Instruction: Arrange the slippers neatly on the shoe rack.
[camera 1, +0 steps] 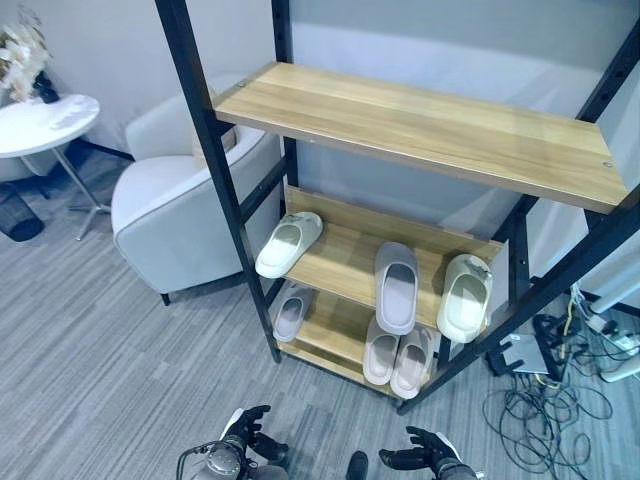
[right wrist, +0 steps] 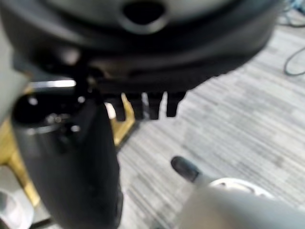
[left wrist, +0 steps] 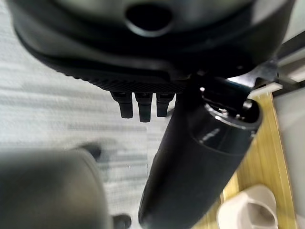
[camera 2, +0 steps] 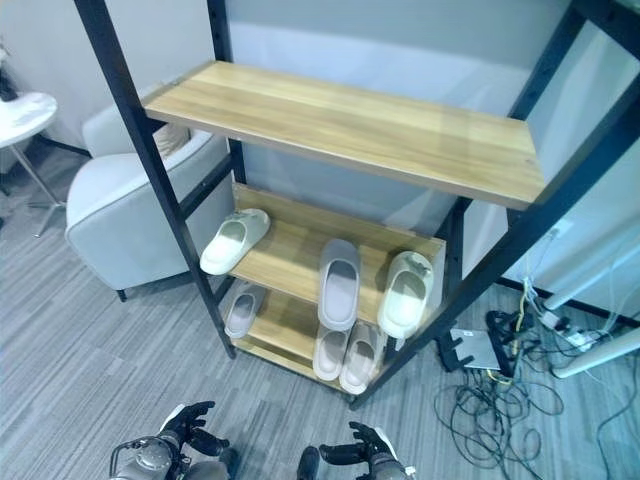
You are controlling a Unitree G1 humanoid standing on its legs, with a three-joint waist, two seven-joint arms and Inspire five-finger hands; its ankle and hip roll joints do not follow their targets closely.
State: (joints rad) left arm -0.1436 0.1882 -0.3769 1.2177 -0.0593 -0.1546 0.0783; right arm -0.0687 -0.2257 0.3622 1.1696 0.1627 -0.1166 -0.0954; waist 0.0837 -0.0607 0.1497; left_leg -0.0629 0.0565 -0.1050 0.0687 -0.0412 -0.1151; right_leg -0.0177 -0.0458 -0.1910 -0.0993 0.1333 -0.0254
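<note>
The shoe rack (camera 1: pixel 430 125) has a black frame and wooden shelves; its top shelf is bare. On the middle shelf a white slipper (camera 1: pixel 288 243) lies at the left, angled over the edge. A grey slipper (camera 1: pixel 397 287) sits in the middle and another white slipper (camera 1: pixel 466 296) at the right. The bottom shelf holds a grey slipper (camera 1: pixel 293 311) at the left and two beige slippers (camera 1: pixel 380 352) (camera 1: pixel 412 362) side by side. My left hand (camera 1: pixel 245 432) and right hand (camera 1: pixel 425 452) hang low over the floor before the rack. Both are open and hold nothing.
A light grey armchair (camera 1: pixel 170 215) stands just left of the rack. Beyond it is a round white table (camera 1: pixel 45 125) with flowers, and a dark bin (camera 1: pixel 18 215) beside it. Cables and a power strip (camera 1: pixel 550 385) lie on the floor at the right.
</note>
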